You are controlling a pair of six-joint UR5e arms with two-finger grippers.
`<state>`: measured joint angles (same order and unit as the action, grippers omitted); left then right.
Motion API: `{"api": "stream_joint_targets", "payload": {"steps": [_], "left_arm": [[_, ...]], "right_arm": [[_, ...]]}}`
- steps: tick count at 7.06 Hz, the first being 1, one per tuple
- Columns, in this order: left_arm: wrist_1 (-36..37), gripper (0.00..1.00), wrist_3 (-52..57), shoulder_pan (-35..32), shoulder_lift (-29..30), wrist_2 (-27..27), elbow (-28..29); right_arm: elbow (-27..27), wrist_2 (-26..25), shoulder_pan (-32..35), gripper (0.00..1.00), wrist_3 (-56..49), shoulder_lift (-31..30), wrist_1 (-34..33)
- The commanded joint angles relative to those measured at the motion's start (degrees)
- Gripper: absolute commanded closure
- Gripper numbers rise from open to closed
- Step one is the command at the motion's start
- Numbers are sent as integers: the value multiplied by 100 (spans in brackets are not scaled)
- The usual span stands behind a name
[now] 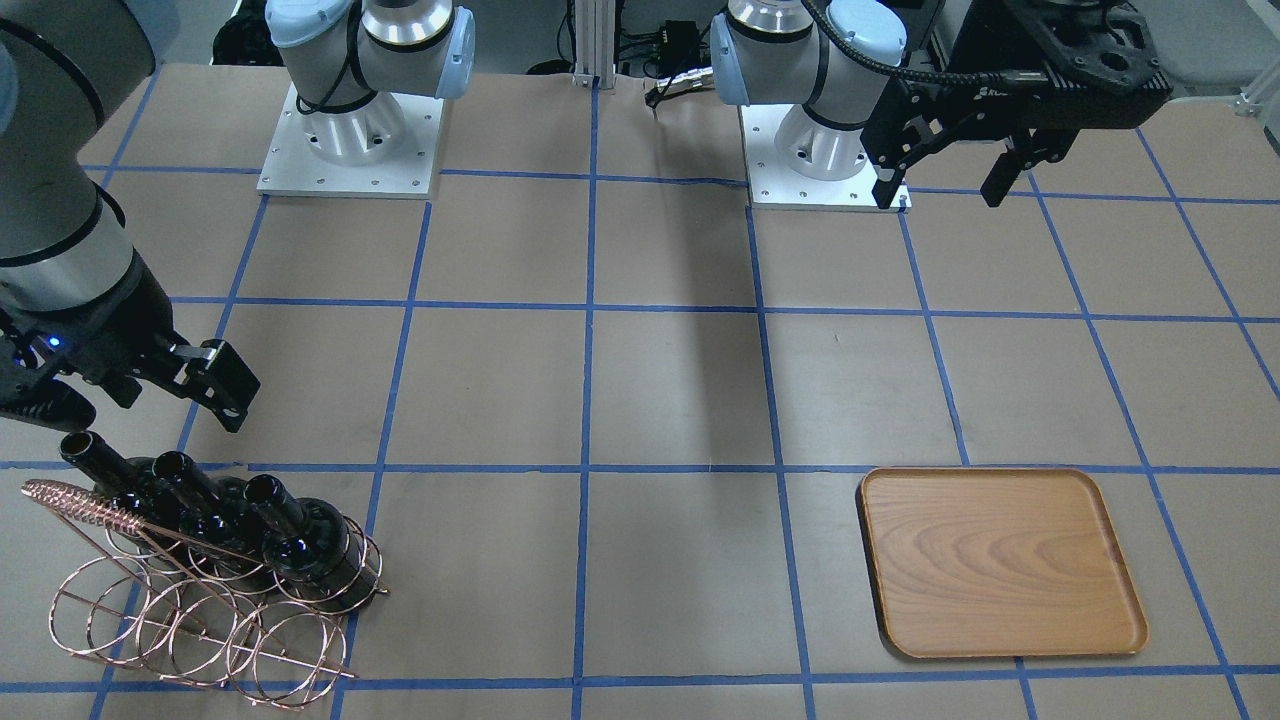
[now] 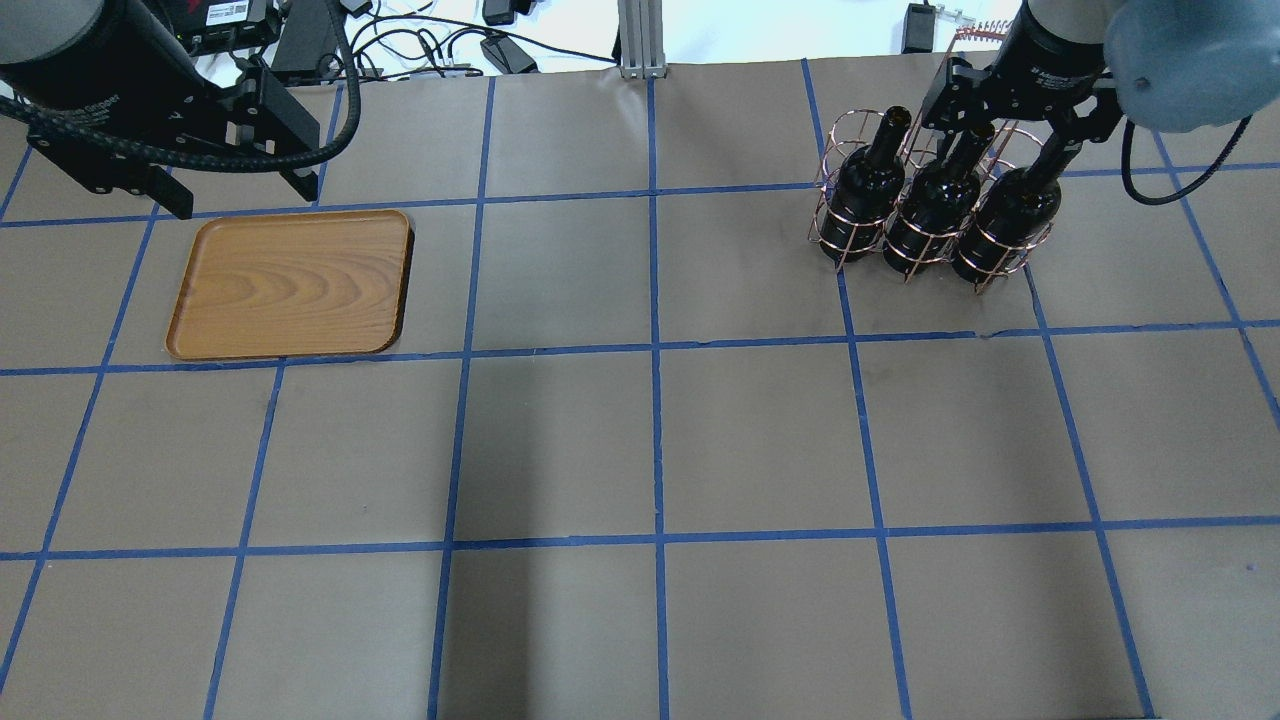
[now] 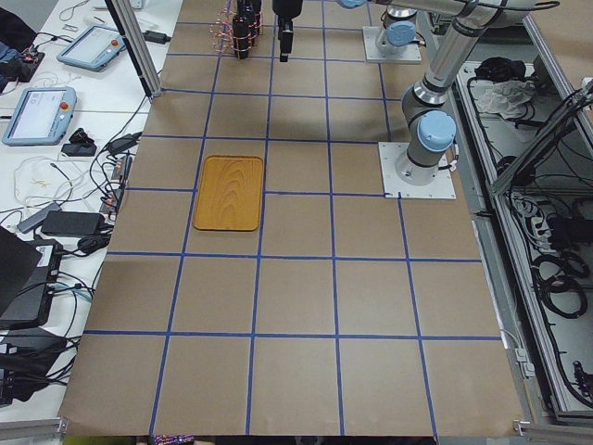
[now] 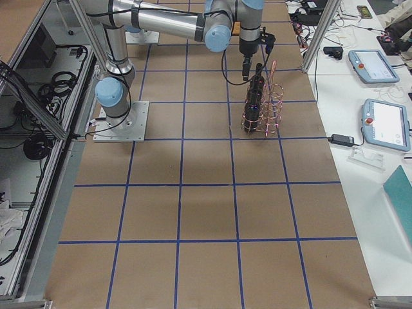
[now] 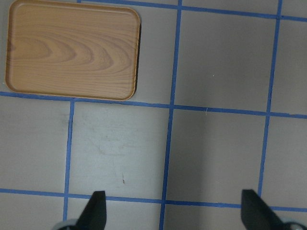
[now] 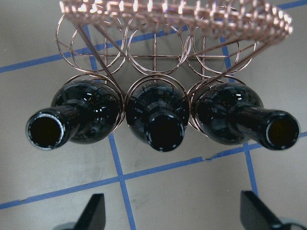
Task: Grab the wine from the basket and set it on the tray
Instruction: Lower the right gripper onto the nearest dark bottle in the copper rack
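Three dark glossy wine bottles stand in the copper wire basket (image 2: pixel 842 135) at the table's far right: one on the left (image 2: pixel 865 190), one in the middle (image 2: pixel 925 205) and one on the right (image 2: pixel 1000 215). In the right wrist view their open mouths point up, the middle bottle (image 6: pixel 160 120) centred, with the basket's rings (image 6: pixel 153 52) behind. My right gripper (image 2: pixel 1010 120) is open and empty, above the bottle necks and slightly to the robot's side (image 6: pixel 175 215). The wooden tray (image 2: pixel 290 285) lies empty at far left. My left gripper (image 2: pixel 240 195) is open and empty, raised on the robot's side of the tray.
Brown paper with a blue tape grid covers the table (image 2: pixel 650 440). The basket's coiled handle (image 1: pixel 90 505) leans over its empty back rings (image 1: pixel 200 640). The two arm bases (image 1: pixel 350 140) stand at the robot's edge. An aluminium post (image 2: pixel 635 35) stands at the far edge.
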<state>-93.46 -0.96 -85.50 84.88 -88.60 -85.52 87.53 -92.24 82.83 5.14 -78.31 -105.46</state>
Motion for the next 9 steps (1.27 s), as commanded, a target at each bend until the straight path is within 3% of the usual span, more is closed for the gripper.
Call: {"api": "stream_joint_targets", "payload": {"steps": [1, 2, 5, 8, 9], "left_arm": [[3, 0, -1, -2, 11, 0, 0], [-5, 0, -1, -2, 2, 0, 0], [-5, 0, -1, -2, 2, 0, 0], [-5, 0, 8, 7, -6, 0, 0], [-5, 0, 8, -2, -6, 0, 0]], "right_arm": [[1, 13, -4, 4, -4, 306, -350], [1, -4, -4, 4, -57, 421, -674], [-25, 5, -4, 13, -92, 492, -687], [-60, 13, -13, 40, -92, 510, -695], [-61, 22, -13, 40, -92, 510, -695]]}}
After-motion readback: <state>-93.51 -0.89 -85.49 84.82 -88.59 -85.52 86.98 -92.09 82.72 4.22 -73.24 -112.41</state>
